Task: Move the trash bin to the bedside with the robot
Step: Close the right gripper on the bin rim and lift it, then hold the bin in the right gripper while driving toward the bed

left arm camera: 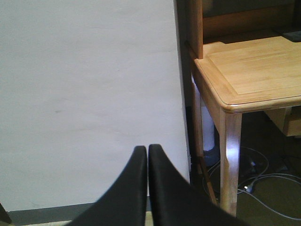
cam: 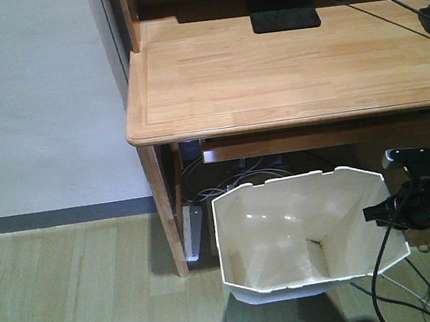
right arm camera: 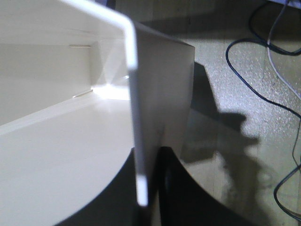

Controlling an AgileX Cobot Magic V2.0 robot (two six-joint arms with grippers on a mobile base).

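Two hands show on my screens. In the left wrist view, the left hand (left arm camera: 147,188) has its fingers pressed together on nothing and points at a white wall (left arm camera: 84,94), with a corner of the bench (left arm camera: 254,70) to its right. Only the front view shows the whole bin (cam: 285,223), held up off the floor below the bench's front edge, with a power strip (cam: 194,230) to its left. The right hand (cam: 390,212) sits at the bin's right rim. The right wrist view adds what the front cannot: the bin's thin wall runs between the two dark fingers (right arm camera: 188,202), one inside and one outside, clamped on it. Cables (right arm camera: 263,70) lie on the floor beyond.
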